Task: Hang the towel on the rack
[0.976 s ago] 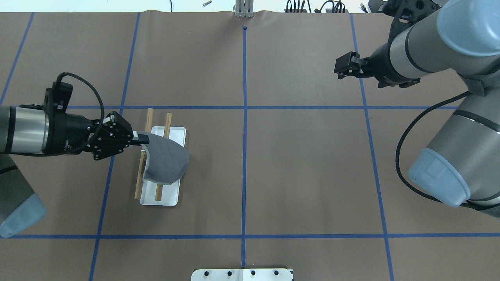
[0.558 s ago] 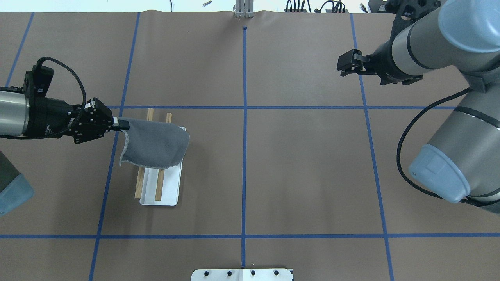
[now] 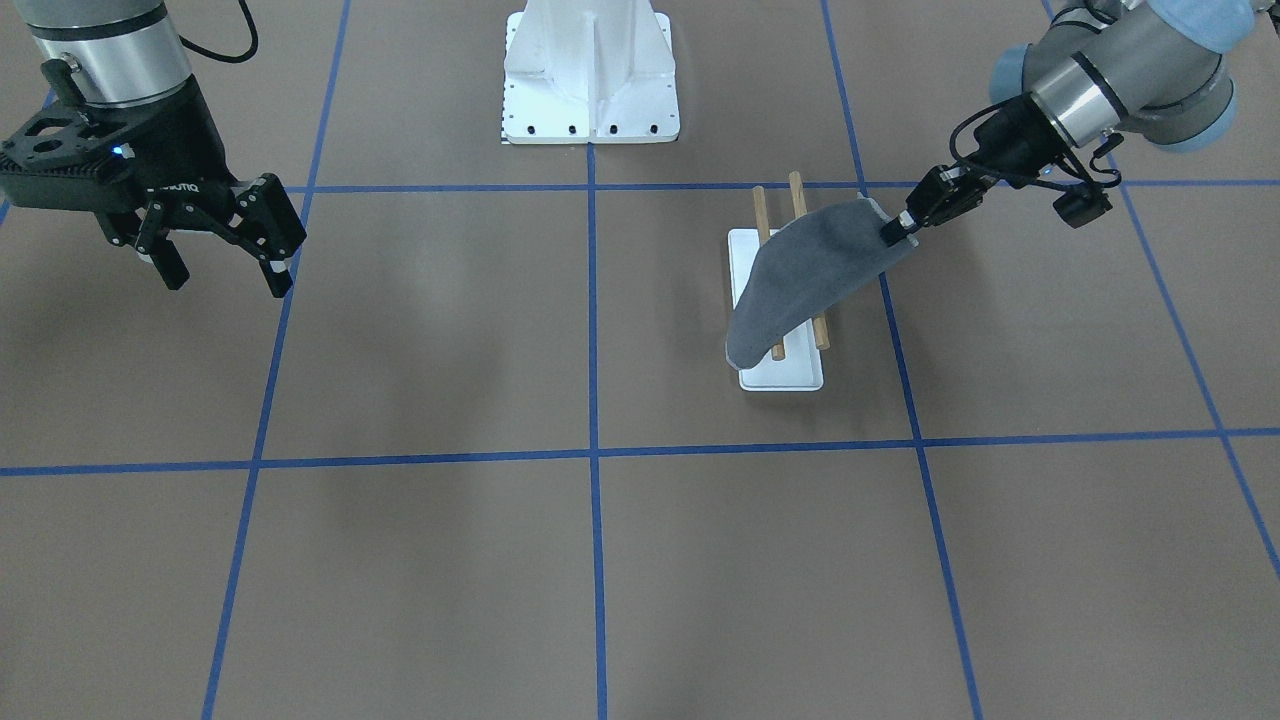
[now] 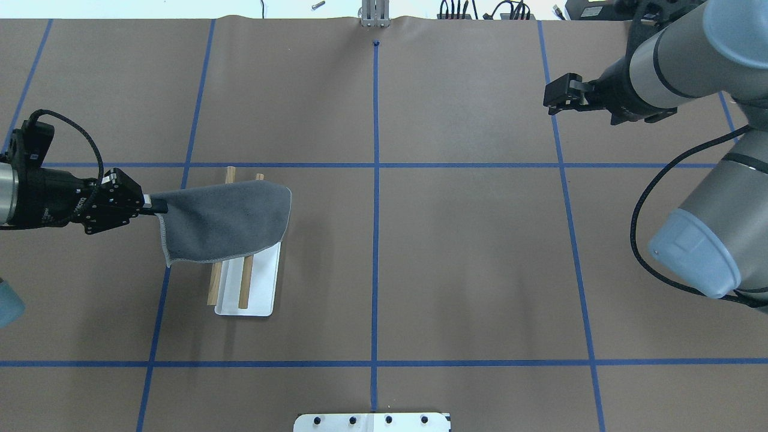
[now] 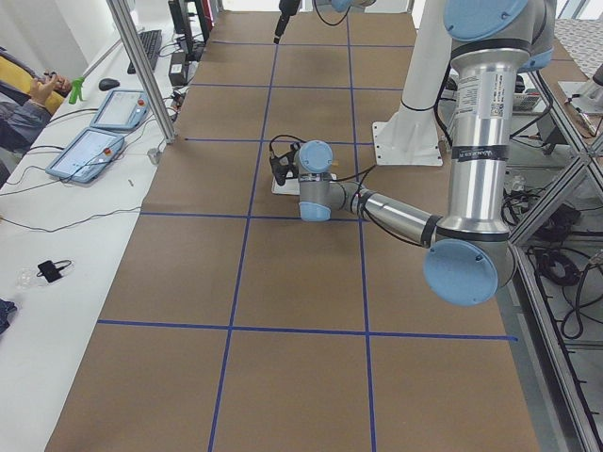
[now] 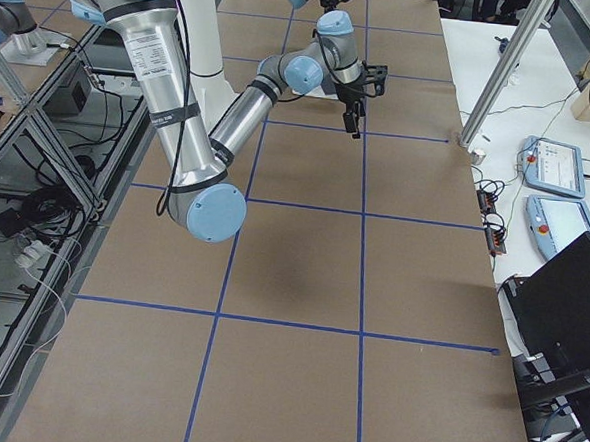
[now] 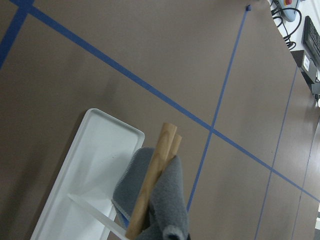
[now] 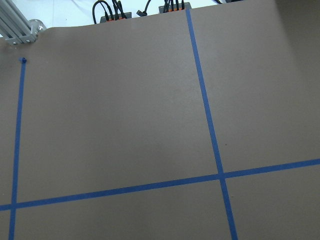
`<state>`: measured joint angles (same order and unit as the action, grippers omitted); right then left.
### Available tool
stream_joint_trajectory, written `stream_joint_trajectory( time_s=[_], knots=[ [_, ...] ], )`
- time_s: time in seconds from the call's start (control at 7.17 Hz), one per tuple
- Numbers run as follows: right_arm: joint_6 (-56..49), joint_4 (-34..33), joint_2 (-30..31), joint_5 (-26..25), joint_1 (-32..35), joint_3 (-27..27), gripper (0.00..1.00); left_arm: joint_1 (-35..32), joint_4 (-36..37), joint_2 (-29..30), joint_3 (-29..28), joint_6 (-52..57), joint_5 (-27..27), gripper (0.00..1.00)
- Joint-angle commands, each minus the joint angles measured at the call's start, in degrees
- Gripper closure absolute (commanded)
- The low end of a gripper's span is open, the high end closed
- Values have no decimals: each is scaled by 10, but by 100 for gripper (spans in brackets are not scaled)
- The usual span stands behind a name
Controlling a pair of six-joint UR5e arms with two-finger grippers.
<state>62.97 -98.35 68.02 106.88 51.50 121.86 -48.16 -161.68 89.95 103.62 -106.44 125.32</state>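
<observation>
The dark grey towel (image 4: 225, 221) is draped over the far half of the rack's two wooden dowels (image 4: 244, 283) and stretches out past them toward my left gripper. The rack's white base (image 4: 258, 294) shows at the near end. My left gripper (image 4: 153, 206) is shut on the towel's corner, left of the rack. In the front view the towel (image 3: 808, 272) slopes down from the left gripper (image 3: 895, 230) across the rack (image 3: 782, 377). The left wrist view shows the dowels (image 7: 155, 167) at a slant with the towel (image 7: 169, 200) over them. My right gripper (image 3: 222, 268) is open and empty, far away.
The large white bolted pedestal (image 3: 590, 75) stands at the robot's side of the table; its edge shows in the overhead view (image 4: 372, 422). Blue tape lines (image 4: 375, 180) grid the brown table. Cables and plugs lie along the far edge (image 4: 480, 11).
My left gripper has pulled left with the towel's corner, drawing the towel out flat over the dowels. The right arm has moved right and farther back.
</observation>
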Motion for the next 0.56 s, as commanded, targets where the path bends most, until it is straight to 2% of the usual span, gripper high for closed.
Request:
stream_joint_trajectory(
  time_s=[0.0,0.14,0.28,0.42],
  knots=[
    [-25,-1,11,15,17,0,0,0,-3,-3,-10,-1,-1,100],
    [-25,-1,11,16,20,0,0,1,-3,-1,-11,-1,-5,94],
    [-26,0,16,26,25,0,0,1,-4,-2,-21,-1,-6,44],
    [-35,0,18,29,29,0,0,1,-4,-2,-23,-1,-10,3]
  ],
)
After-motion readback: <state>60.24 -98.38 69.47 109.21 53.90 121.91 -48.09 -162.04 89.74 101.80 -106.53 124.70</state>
